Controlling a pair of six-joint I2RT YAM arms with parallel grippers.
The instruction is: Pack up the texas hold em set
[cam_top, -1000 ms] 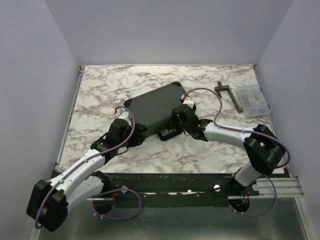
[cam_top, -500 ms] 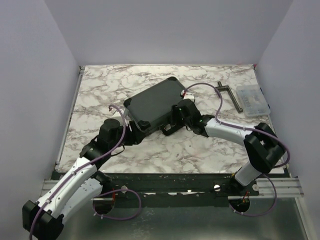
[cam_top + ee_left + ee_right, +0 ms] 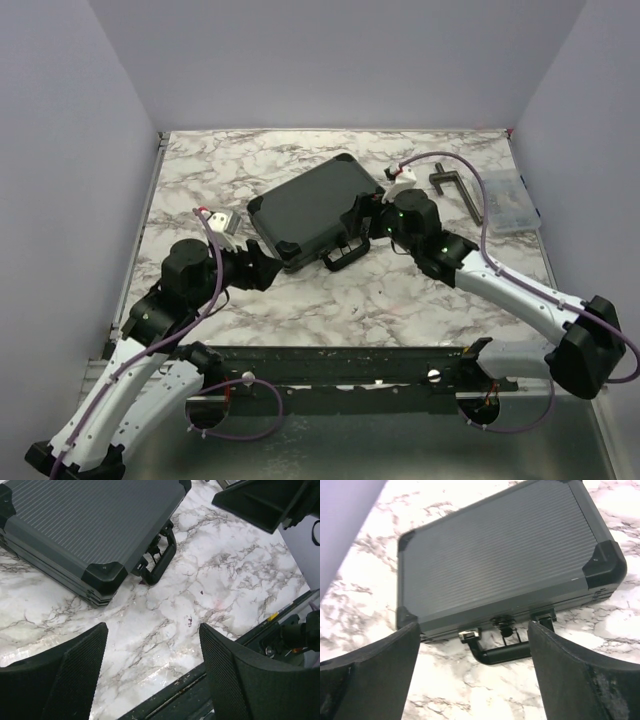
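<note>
While the closed case (image 3: pixel 312 208) lay flat and skewed near the middle of the marble table (image 3: pixel 400 300), its handle (image 3: pixel 345 255) rested on the surface on the side facing the arms. The left arm rose from its base, bent sharply at the elbow, and reached well above the table toward the case's near left corner. The left gripper (image 3: pixel 150 680) stood wide with only bare marble between its fingers (image 3: pixel 70 675), and the corner lay just beyond their tips, apart from them. The right arm stretched in a long diagonal from the near right, with its wrist lifted beside the case's right end. The right gripper (image 3: pixel 475 680) was spread wide too and held nothing, looking down on the lid and handle. From above it seemed clear of the case, though its fingertips were hard to make out there. A T-shaped tool (image 3: pixel 458 190) and a clear box (image 3: pixel 503 200) sat at the far right, well apart from both grippers.
</note>
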